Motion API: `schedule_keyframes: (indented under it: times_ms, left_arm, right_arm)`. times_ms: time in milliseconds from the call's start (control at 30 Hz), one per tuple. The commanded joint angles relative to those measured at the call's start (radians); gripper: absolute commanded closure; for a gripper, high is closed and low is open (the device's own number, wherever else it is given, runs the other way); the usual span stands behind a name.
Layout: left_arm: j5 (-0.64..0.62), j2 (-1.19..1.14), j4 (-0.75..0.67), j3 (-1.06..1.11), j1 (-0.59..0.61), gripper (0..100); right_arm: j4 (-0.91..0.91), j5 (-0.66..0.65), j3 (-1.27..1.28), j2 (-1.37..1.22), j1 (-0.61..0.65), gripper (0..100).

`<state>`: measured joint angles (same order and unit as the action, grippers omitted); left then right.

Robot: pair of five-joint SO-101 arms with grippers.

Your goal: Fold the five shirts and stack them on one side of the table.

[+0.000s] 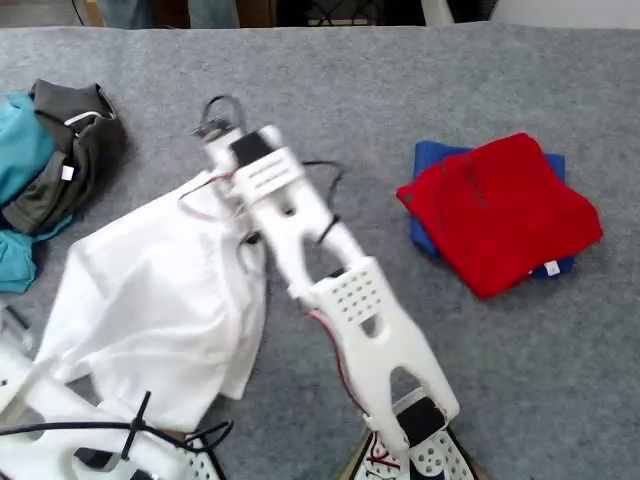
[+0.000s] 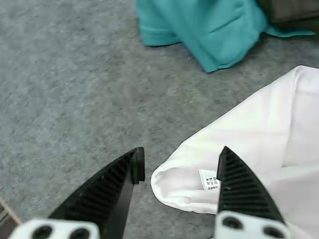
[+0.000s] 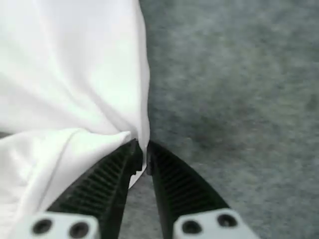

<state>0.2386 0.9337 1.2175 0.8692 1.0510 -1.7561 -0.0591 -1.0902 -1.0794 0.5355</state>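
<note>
Right gripper (image 3: 142, 147) is clamping narrowly on a thin edge of the white shirt (image 1: 160, 300), which is lying crumpled left of centre on the table (image 1: 350, 80); left gripper (image 2: 182, 152) is hanging wide open above its labelled hem; any pull is risking slippage or fresh bunching.

The table (image 1: 330, 70) was covered in grey felt-like fabric, brown wooden furniture (image 1: 255, 10) stood beyond its far edge, something white (image 1: 560, 10) past the far right corner.

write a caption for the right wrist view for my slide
Close-up: right gripper shut on the edge of the white shirt, lying on the grey table.
</note>
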Motion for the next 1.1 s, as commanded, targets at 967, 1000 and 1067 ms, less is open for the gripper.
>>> schedule_keyframes:
  times_ms: [967,1000,1067]
  left_arm:
    - [-0.374,-1.195,-0.226,-0.591,-0.763,86]
    - [-0.374,-1.194,-0.226,-0.598,-0.762,89]
    - [-0.374,-1.178,-0.198,-0.628,-0.754,95]
  right_arm:
    - [-0.008,-0.396,0.173,0.254,-0.385,93.9]
    - [-0.008,-0.396,0.174,0.272,-0.388,93.9]
    - [-0.008,-0.396,0.182,0.312,-0.396,93.9]
